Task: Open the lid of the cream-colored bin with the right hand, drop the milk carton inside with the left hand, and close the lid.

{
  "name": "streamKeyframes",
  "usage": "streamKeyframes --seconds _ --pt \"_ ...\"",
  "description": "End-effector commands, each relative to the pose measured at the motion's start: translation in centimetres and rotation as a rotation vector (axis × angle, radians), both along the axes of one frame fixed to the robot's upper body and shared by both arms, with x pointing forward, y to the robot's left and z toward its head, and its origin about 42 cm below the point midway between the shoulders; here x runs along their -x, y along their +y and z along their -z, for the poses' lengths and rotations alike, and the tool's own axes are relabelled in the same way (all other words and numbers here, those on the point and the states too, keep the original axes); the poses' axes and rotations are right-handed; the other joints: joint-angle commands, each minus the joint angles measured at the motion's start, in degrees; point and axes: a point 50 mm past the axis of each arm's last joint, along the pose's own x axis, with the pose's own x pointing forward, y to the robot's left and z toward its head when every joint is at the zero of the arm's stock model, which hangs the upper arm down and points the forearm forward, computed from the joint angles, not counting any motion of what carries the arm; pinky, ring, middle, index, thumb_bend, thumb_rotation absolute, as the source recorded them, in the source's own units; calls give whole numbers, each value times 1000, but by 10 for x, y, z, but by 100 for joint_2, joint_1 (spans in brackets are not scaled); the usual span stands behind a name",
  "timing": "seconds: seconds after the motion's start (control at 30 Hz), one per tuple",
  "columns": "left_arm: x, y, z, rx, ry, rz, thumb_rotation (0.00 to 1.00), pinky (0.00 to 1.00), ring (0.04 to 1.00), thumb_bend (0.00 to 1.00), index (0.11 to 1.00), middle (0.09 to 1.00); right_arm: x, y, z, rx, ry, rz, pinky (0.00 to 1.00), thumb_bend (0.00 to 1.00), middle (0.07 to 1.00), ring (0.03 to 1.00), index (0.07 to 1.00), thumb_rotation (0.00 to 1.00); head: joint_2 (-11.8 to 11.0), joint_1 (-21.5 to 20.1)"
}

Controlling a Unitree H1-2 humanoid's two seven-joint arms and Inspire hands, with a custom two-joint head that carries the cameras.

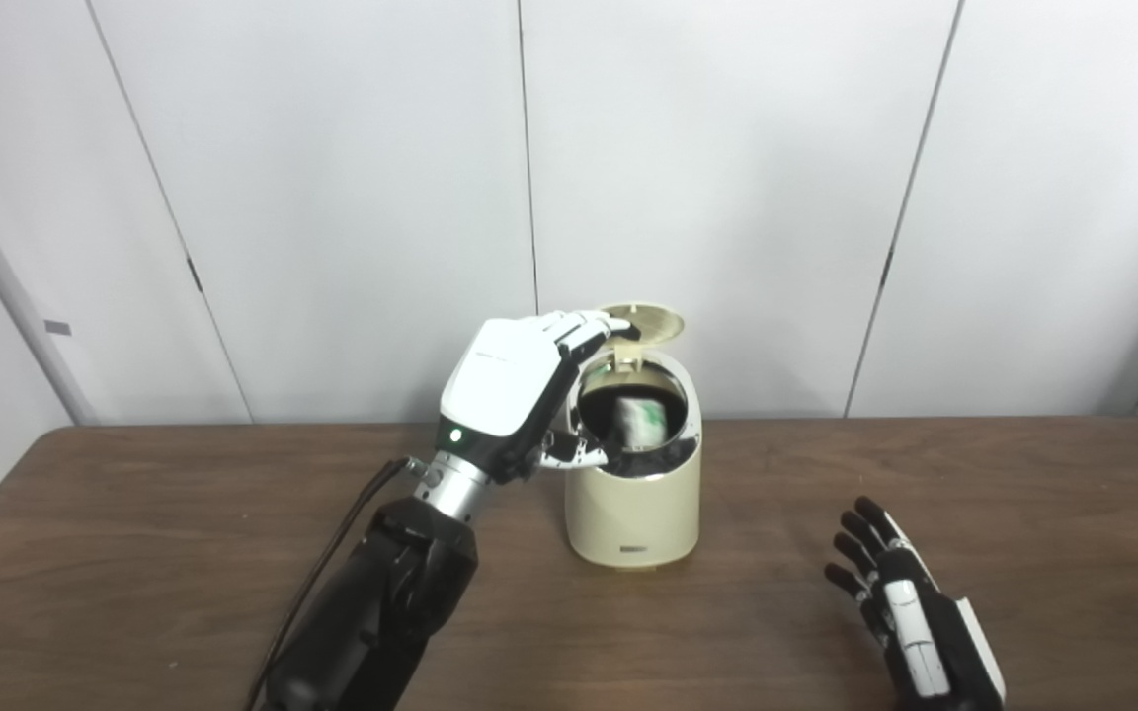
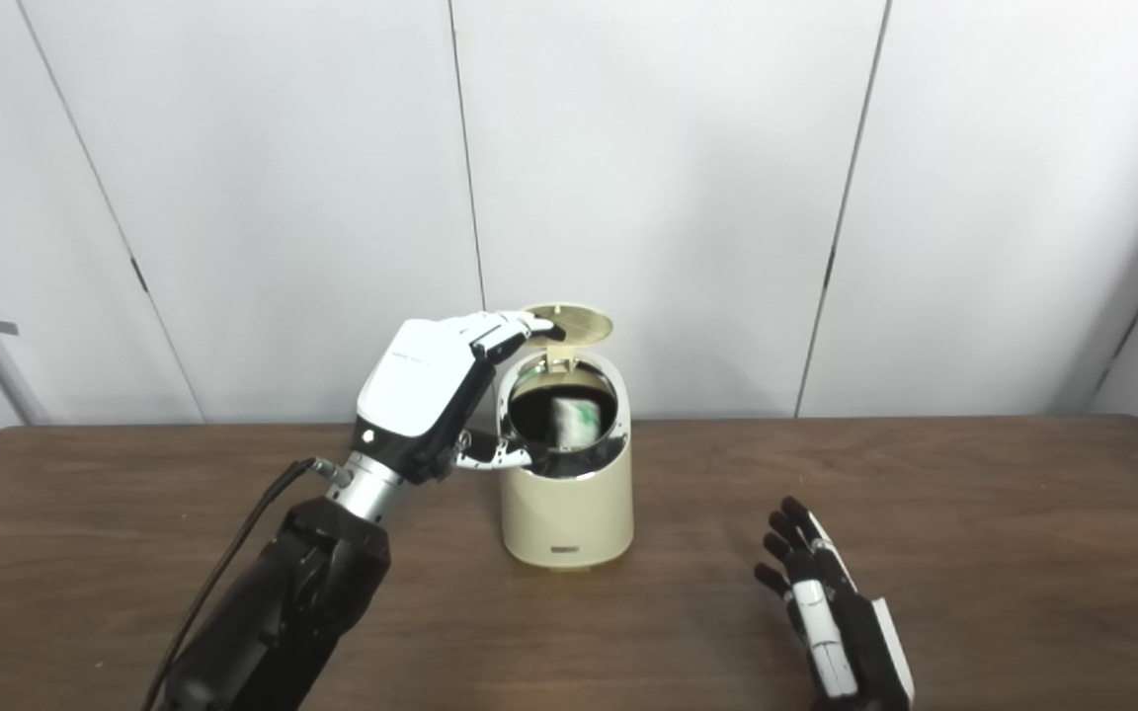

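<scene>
A: Big brown table (image 1: 134, 553), cream bin (image 1: 634, 513) in the middle, lid (image 1: 650, 324) up at twelve o'clock.

B: Milk carton (image 1: 642, 423) inside already. Left hand (image 1: 520, 395) spread, empty (touching lid). Right hand (image 1: 910, 602) at four o'clock, fingers apart. Press lid down softly.

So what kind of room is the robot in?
Probably a robot test room or lab: a bare brown table, plain white wall panels, and only a cream bin set out for the left robot hand to practise on.
</scene>
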Motion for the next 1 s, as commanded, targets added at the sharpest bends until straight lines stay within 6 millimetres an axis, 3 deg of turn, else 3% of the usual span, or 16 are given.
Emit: streamKeyframes --seconds 0.0,0.1,0.2,0.23,0.27,0.3,0.37,0.53,0.77,0.97 --pt "-3 -1 -29 23 -94 15 65 613 754 985 779 798 -5 3 -16 -4 -68 -9 827 561 894 895 895 814 2 -4" --pt "-2 -2 -29 41 -94 33 71 605 737 975 776 789 -5 3 -16 -3 -60 -9 825 570 893 892 892 813 1 -3" --pt "-1 -2 -31 85 -117 70 11 551 646 906 683 698 -5 2 -16 4 -52 -9 824 565 893 890 897 817 6 1" --pt "-1 -3 -31 107 -130 87 5 522 596 857 638 647 -5 2 -15 9 -50 -6 822 570 892 889 898 817 2 5" --pt "-1 -3 -32 122 -139 97 2 482 515 684 571 578 -5 2 -15 12 -48 -4 817 575 891 886 898 820 2 5" --pt "-1 -3 -32 150 -148 118 1 456 465 577 530 535 -5 2 -15 8 -45 -5 814 578 891 884 898 823 0 7" --pt "0 -2 -33 203 -154 151 0 377 422 500 495 535 -6 2 -15 1 -44 -8 818 570 892 886 900 814 -4 8" --pt "4 1 -37 319 -168 205 0 338 429 475 455 514 -7 2 -14 -6 -45 -9 824 560 889 886 901 815 3 5" --pt "11 7 -45 384 -152 225 0 386 445 479 472 499 -6 -1 -15 -9 -43 -11 822 568 891 885 893 807 -8 -14" --pt "26 14 -49 539 -35 203 0 372 441 479 474 496 -5 -7 -21 0 -79 -10 822 575 892 883 896 808 14 -68"
